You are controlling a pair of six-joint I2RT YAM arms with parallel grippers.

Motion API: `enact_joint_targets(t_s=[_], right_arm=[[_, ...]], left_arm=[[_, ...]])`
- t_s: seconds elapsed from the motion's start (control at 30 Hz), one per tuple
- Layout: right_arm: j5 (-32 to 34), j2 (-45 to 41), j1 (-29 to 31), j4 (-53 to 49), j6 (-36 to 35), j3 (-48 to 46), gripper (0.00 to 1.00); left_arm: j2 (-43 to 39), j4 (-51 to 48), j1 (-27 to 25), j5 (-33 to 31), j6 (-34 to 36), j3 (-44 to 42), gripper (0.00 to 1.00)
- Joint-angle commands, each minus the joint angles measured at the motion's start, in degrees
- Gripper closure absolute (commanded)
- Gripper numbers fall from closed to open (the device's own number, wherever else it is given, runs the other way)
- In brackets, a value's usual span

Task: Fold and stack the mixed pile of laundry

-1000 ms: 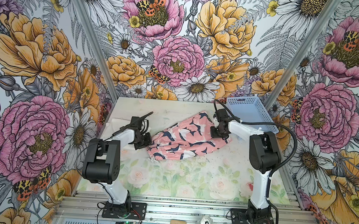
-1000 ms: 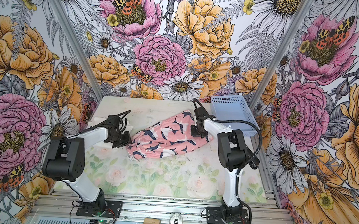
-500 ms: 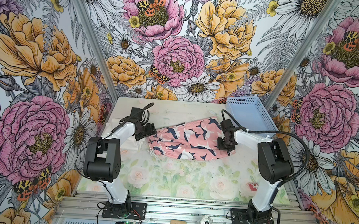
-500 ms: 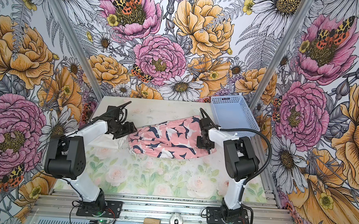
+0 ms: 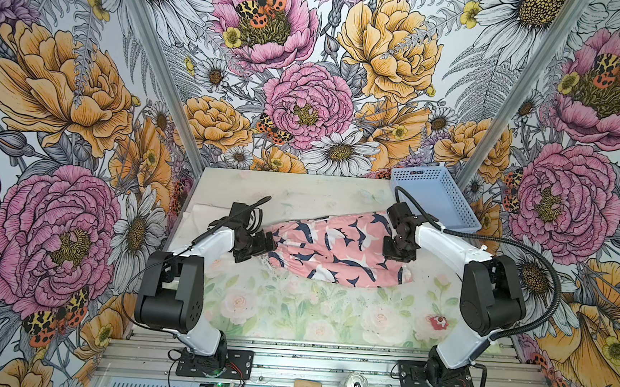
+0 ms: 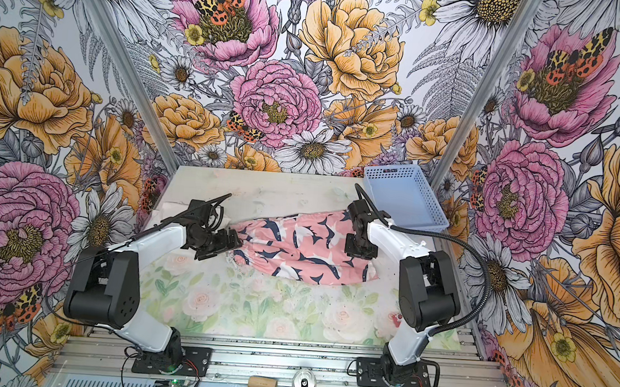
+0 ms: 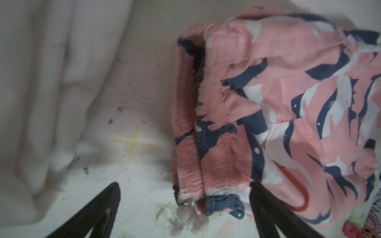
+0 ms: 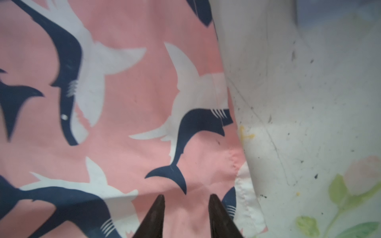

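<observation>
Pink shark-print garment (image 5: pixel 338 248) folded, lying flat (elastic waistband at left end); white T-shirt (image 7: pixel 41 92) rumpled near waistband, apart.

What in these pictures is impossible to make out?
- White T-shirt: blurred, cut off in the left wrist view; partly behind the left arm in both top views.
- Right hand: right wrist view shows only fingertips; whether it grips the pink shark-print shorts is unclear.
</observation>
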Motion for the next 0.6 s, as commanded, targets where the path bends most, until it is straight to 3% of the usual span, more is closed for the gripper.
enact_joint_targets(t_s=[0.0, 0.1, 0.3, 0.57], right_arm=[[-0.34, 0.11, 0.36, -0.66, -1.85, 4.13, 0.60], [-0.87, 0.66, 0.43, -0.66, -2.63, 5.69, 0.58], [-0.97, -0.10, 0.72, -0.57, -3.17, 6.18, 0.55], [-1.21, -0.48, 0.85, -0.59, -3.66, 6.45, 0.54]], left_arm=[[2.17, 4.18, 0.04, 3.16, 0.49, 2.46, 0.01], [5.26, 4.13, -0.32, 4.40, 1.91, 4.78, 0.01], [8.72, 4.02, -0.77, 0.07, 1.96, 6.98, 0.11], [7.37, 5.17, -1.64, -0.91, 0.81, 8.51, 0.19]])
